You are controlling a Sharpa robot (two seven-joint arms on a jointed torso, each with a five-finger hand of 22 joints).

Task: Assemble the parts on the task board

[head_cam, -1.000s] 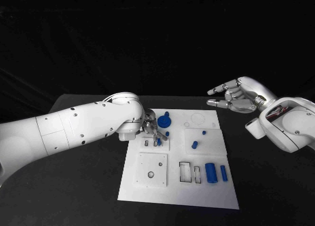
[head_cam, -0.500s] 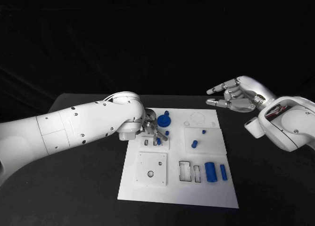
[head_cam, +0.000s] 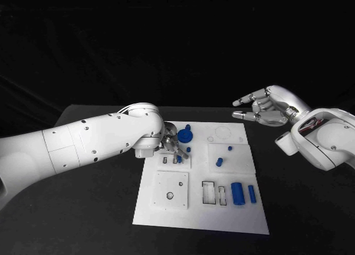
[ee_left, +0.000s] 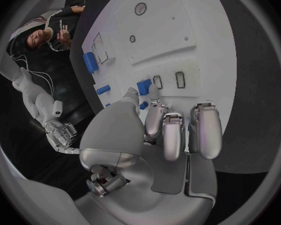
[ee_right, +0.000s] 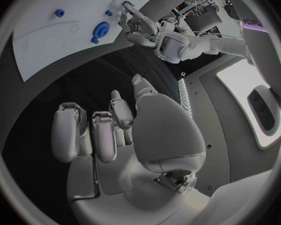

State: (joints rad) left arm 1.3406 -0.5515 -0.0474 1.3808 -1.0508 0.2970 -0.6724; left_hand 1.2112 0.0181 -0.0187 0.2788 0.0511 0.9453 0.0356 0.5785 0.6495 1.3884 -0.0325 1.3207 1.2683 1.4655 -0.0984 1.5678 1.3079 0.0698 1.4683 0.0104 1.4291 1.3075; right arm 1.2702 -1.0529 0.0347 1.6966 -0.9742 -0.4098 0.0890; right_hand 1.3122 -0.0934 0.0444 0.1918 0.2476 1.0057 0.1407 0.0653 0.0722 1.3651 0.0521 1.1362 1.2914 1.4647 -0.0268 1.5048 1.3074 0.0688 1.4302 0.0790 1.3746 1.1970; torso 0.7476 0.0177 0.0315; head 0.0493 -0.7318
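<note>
The white task board (head_cam: 200, 212) lies in the middle of the table. My left hand (head_cam: 171, 144) hangs over its far left part and pinches a small blue block (ee_left: 143, 86) between thumb and a finger, just above two small rectangular slots (ee_left: 180, 79). The same block (head_cam: 178, 158) pokes out below the fingertips. A blue gear (head_cam: 185, 137) sits right beside that hand. My right hand (head_cam: 265, 109) is raised beyond the board's far right corner, fingers loosely curled, holding nothing.
A blue cylinder (head_cam: 237, 194) and a slim blue bar (head_cam: 252, 195) lie near the board's front right. A short blue piece (head_cam: 220, 162) and a tiny one (head_cam: 229, 149) stand mid-board. Black table (head_cam: 85, 212) surrounds the board.
</note>
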